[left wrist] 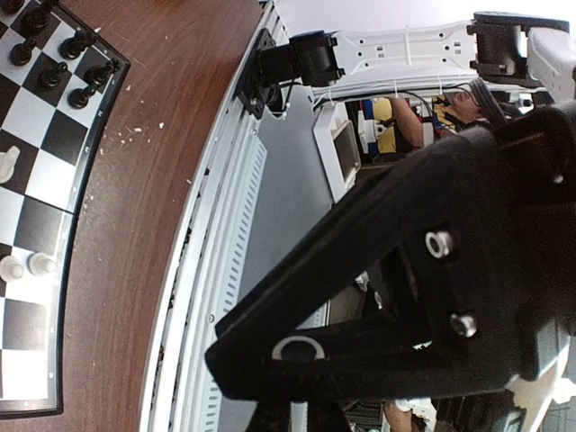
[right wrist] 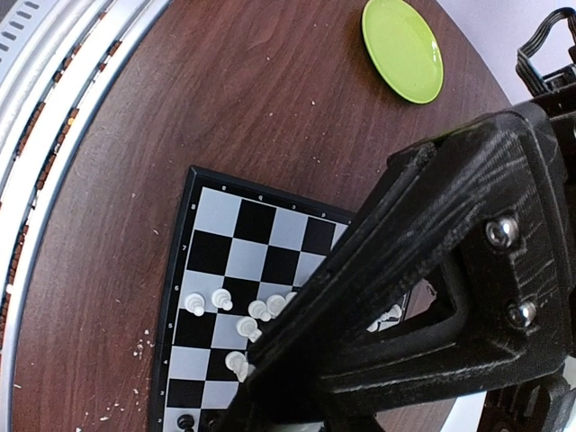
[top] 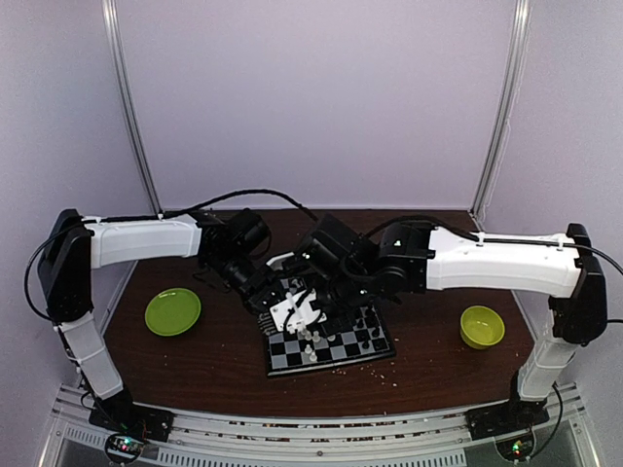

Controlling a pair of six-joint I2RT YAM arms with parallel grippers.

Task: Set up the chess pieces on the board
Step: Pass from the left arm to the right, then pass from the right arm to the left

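Observation:
The board [top: 336,347] lies at the table's middle, its far-left part under both grippers. Black chess pieces [top: 364,323] stand along its right side and white ones [top: 311,340] near its middle. My left gripper [top: 265,294] hangs at the board's far-left corner. My right gripper [top: 302,309] is just beside it, over the board. In the left wrist view the board [left wrist: 45,144] shows black pieces [left wrist: 65,56] and white pieces [left wrist: 25,265]; the black gripper [left wrist: 270,371] fills the frame's right and lower middle. In the right wrist view several white pieces [right wrist: 236,310] cluster beside the gripper [right wrist: 279,396]. Neither jaw gap shows.
A lime-green plate [top: 172,311] lies left of the board and shows in the right wrist view [right wrist: 402,49]. A lime-green bowl [top: 482,326] stands at the right. Pale crumbs [top: 387,366] are scattered by the board's near edge. The metal rail [left wrist: 211,270] bounds the table's near side.

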